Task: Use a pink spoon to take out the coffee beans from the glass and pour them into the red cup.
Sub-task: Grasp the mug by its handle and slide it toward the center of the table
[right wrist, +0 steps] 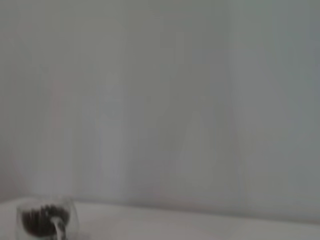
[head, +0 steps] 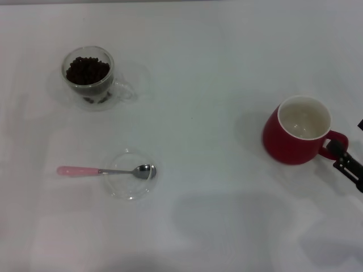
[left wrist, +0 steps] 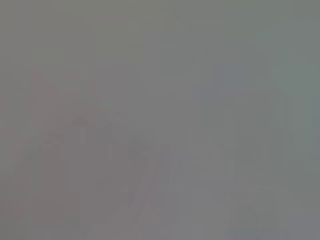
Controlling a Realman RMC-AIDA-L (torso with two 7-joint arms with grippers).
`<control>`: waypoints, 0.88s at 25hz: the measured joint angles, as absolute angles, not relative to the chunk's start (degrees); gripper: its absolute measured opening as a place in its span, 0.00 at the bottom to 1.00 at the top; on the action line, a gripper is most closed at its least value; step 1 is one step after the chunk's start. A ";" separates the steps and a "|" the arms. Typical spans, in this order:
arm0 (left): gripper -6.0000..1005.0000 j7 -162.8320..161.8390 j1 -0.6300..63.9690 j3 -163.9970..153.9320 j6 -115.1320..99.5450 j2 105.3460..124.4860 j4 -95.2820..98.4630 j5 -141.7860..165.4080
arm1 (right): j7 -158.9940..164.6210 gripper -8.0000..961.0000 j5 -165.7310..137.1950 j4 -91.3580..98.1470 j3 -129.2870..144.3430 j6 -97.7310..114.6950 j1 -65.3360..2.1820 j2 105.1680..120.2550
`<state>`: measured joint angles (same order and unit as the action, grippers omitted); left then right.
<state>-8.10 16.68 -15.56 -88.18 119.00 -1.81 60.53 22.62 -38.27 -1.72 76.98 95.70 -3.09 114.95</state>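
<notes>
Nearest you in the head view, the pink spoon (head: 108,170) lies flat on the white table (head: 215,85). Its shiny metal bowl rests inside a flat clear round dish (head: 130,190), and its pale pink handle sticks out over the dish's rim toward the robot's left, ending on the bare table. The bowl looks empty.

Off to the right and a little farther back, you have the red cup (head: 298,131): a rounded red mug, upright, cream-white inside, with nothing visible in it. Its red loop handle points toward the right edge of the view. Right there the right gripper (head: 347,164) comes into view as a dark piece at or just beside the handle; you cannot tell whether it touches the handle, nor whether its fingers are spread or closed.

Farthest back, on the left, the glass (head: 89,76) stands upright, well apart from both the spoon and the mug. It is clear and double-walled, with a clear handle turned toward the right, and it holds a heap of dark coffee beans (head: 87,69) close to its rim.

The right wrist view shows you only that glass (right wrist: 46,220) with its beans (right wrist: 39,220) low against a pale background. The left gripper appears nowhere, and the left wrist view gives you only an even grey
</notes>
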 joint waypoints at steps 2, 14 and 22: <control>0.87 -8.10 16.72 -15.56 -88.20 119.00 -1.58 60.56 | 21.83 0.87 -38.27 -2.09 76.99 94.39 -3.02 115.09; 0.87 -8.09 16.42 -15.60 -88.95 119.00 -1.20 60.57 | 21.28 0.87 -37.78 -2.25 76.65 88.23 -3.62 115.40; 0.87 -8.13 16.26 -16.39 -90.02 119.08 -1.17 60.57 | 21.27 0.87 -37.70 -1.70 75.73 83.26 -5.58 115.70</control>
